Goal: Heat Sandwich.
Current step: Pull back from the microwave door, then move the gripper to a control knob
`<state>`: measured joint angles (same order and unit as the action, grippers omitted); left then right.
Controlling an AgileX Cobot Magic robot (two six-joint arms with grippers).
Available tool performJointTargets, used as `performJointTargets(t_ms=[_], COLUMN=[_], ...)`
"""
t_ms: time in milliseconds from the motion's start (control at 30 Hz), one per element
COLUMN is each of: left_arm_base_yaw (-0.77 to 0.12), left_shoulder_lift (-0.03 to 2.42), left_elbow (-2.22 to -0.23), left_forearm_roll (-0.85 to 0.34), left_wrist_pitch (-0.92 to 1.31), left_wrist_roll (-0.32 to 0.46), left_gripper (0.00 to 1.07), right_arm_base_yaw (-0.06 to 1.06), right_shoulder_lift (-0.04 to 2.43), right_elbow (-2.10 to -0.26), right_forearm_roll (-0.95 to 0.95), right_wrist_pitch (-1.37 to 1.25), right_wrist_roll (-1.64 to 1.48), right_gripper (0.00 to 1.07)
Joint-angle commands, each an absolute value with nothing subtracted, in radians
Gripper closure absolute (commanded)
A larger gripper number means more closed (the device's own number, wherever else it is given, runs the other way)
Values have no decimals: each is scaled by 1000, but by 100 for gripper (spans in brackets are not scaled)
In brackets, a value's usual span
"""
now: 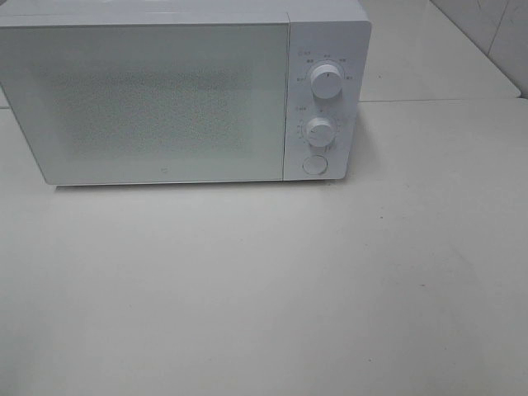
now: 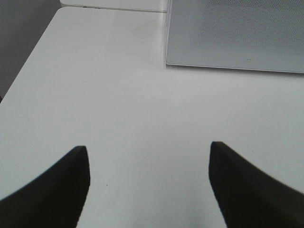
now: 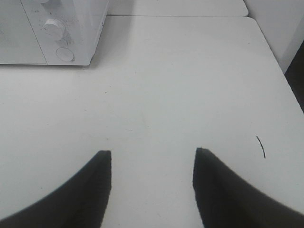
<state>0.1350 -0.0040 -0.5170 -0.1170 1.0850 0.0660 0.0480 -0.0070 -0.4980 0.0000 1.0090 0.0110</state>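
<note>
Exterior high view is filled mostly by the white table point(image 1: 247, 313), bare in front and broad enough to leave both arms working room ahead of the appliance. At its far edge sits the white microwave point(image 1: 186, 91), set left of the middle so that its front faces the arms. Its door point(image 1: 148, 99) is closed flush, and the speckled panel lets nothing inside be seen.

The sandwich appears in no view. It is not on the visible table, and whether it lies behind that door cannot be told.

The left claw point(image 2: 148, 146) hangs over bare table with its dark fingers spread wide and nothing between them; the door's lower corner lies ahead of it. The right claw point(image 3: 152, 151) is likewise parted and empty, with the control side of the microwave ahead of it and off to one side. Judging by this, each arm is parked clear of the front.

On the panel to the right of the door are an upper dial point(image 1: 327, 82), a lower dial point(image 1: 320, 130) and a round button point(image 1: 315, 165) below them, all within the right arm's side. A thin dark mark point(image 3: 260, 146) lies on the table near that claw.
</note>
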Motion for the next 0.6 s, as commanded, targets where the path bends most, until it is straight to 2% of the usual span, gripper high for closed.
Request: performJointTargets(t_ms=[33,200,600], left_arm_base_yaw=[129,129,129], left_shoulder_lift=[-28,-28,-28], left_elbow=[-515,-515,-515], left_forearm_roll=[-119,-119,-119], left_wrist_pitch=[1068,1068,1068], left_wrist_roll=[60,60,60], left_gripper=[39,39,39], right_arm_base_yaw=[43,43,50], right_shoulder_lift=[-13,49,263], right_elbow=[-508,-523,-466], right_forearm_roll=[0,0,0], right_wrist_pitch=[983,945,460], right_wrist_roll=[0,0,-11], right_gripper=[47,37,38])
